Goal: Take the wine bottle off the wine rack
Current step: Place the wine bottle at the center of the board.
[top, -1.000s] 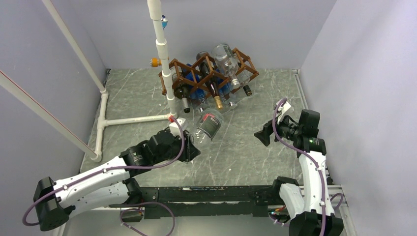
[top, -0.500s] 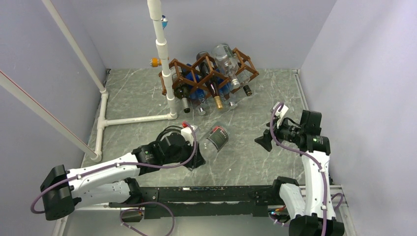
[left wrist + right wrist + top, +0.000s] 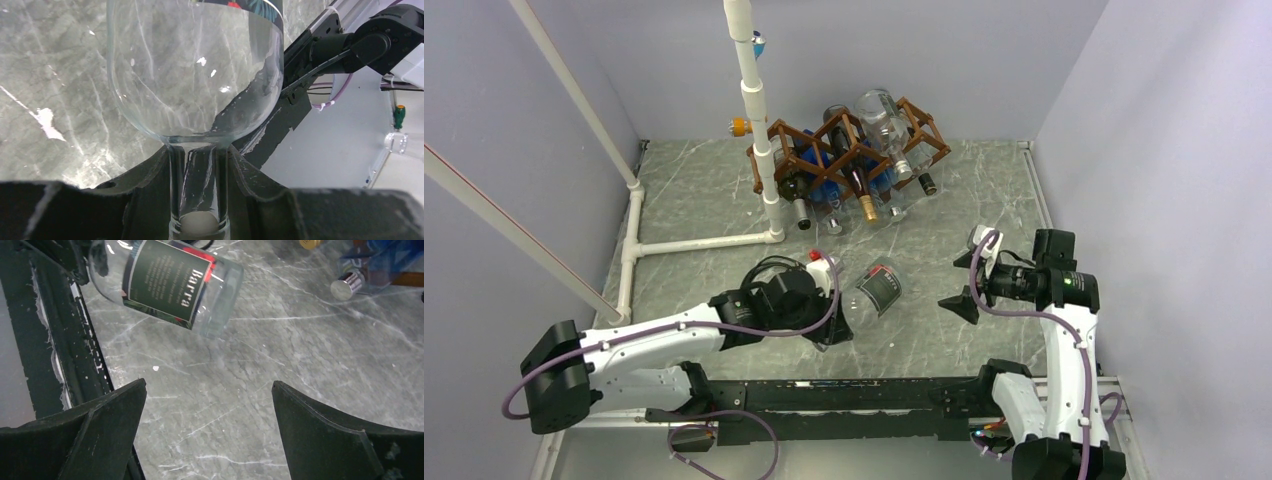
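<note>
your left claw (image 3: 199, 200) was clamped on the neck of the bottle (image 3: 879, 290), one finger (image 3: 150, 190) on each side of the glass just below the shoulder. the bottle was clear, with a dark label trimmed in red that read "barra" in the right wrist view. it was out of the rack (image 3: 786, 132) and well in front of it, over the near middle of the table (image 3: 694, 200), between your two claws. its neck pointed back toward the left arm and its base toward the far right. you couldn't tell from these views whether the base touched the table or hung just above it. your right claw (image 3: 962, 282) stood wide open and held nothing, near the bottle's base but apart from it, its fingers aimed at the bottle. the rack sat at the far side of the table, beside the upright of the white pipe frame (image 3: 752, 100). other bottles (image 3: 861, 190) lay in its cells with their necks poking out toward you.
</note>
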`<state>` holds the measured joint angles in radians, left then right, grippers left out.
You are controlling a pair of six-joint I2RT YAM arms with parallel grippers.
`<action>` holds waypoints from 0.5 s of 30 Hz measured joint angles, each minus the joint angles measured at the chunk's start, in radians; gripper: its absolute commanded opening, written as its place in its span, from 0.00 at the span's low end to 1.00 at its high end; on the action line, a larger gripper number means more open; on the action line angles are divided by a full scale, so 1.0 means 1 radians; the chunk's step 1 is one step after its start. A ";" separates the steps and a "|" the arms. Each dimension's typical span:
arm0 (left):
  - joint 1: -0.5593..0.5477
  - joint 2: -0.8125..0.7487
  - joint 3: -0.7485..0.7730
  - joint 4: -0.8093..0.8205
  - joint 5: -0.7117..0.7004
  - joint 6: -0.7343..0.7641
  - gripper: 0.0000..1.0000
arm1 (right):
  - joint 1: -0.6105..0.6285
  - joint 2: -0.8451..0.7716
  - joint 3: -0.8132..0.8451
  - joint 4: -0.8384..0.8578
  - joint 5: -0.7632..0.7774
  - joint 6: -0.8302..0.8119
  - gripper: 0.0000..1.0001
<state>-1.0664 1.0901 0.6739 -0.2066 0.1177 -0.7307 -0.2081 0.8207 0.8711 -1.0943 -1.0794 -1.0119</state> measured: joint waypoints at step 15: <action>-0.001 0.201 0.137 -0.011 0.119 -0.082 0.00 | 0.033 0.112 -0.039 -0.183 -0.111 -0.508 1.00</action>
<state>-1.0672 1.2915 0.8104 -0.2173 0.2367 -0.8131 -0.1753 0.9325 0.8318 -1.2774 -1.1904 -1.5196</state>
